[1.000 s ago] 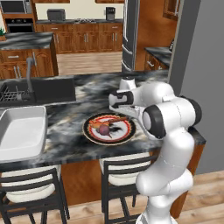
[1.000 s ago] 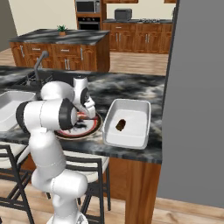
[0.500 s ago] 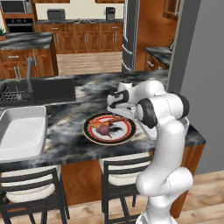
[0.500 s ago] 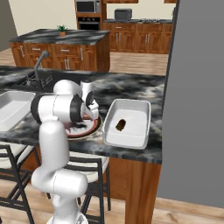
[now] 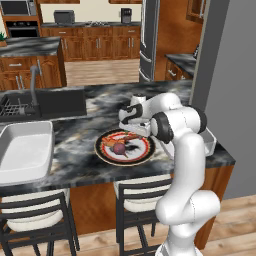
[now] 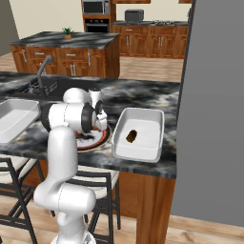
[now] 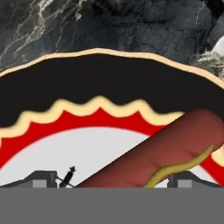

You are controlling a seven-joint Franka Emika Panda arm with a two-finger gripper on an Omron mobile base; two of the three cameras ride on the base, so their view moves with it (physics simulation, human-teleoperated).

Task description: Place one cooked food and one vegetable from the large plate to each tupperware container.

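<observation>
The large plate (image 5: 104, 153) lies on the dark marble counter, its dark rim (image 7: 87, 83) and red band close under the hand. A brown-red sausage (image 7: 162, 148) with a yellow stripe rests on it, running between my open gripper's (image 7: 116, 180) two finger tips. A round dark-red vegetable (image 5: 119, 148) sits at the plate's centre. My gripper (image 5: 131, 127) hovers low over the plate's far side. One white tupperware container (image 6: 143, 143) stands right of the plate and holds a brown piece of food (image 6: 131, 136). The other tupperware container (image 5: 25, 150) is at the far left.
A dark sink (image 5: 60, 102) with a faucet (image 5: 34, 85) lies behind the left container. Two stools (image 5: 35, 220) stand under the counter's front edge. A grey wall (image 6: 214, 109) rises just right of the counter.
The hand has come down closer to the plate's far side and the arm's elbow has swung round. Plate, food and containers lie where they were.
</observation>
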